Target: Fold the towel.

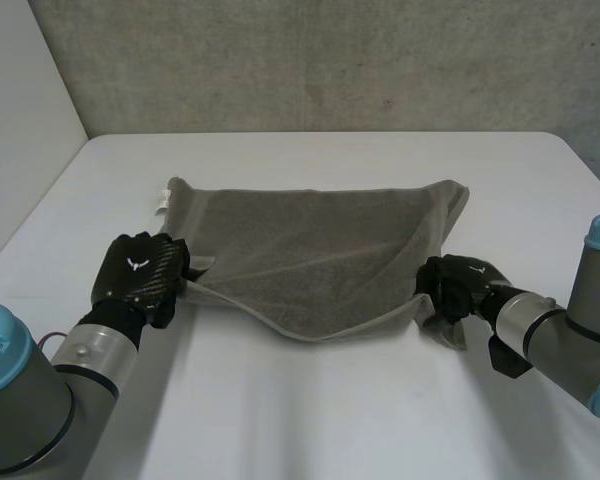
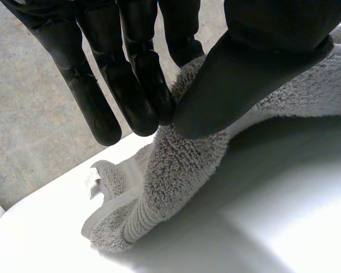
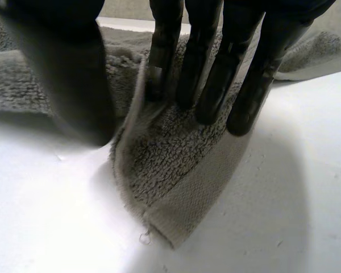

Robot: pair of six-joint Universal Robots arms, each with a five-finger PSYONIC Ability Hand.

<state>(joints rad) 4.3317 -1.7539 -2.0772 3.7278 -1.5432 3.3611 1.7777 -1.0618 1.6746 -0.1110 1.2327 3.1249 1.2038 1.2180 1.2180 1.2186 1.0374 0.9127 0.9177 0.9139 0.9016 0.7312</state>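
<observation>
The white table (image 1: 310, 410) carried one item: a grey-brown terry towel (image 1: 320, 250). The towel was spread across the table between the two hands, and its far edge lay flat on the surface. The near corner at the left hand (image 1: 140, 275) was lifted off the table, pinched between that hand's thumb and fingers. The near corner at the right hand (image 1: 458, 285) was down at table level, held between thumb and fingers, with the corner tip reaching past the fingertips. Between the two hands, the near edge sagged down towards the table. A small white label (image 1: 162, 198) sat at the far corner beyond the left hand.
</observation>
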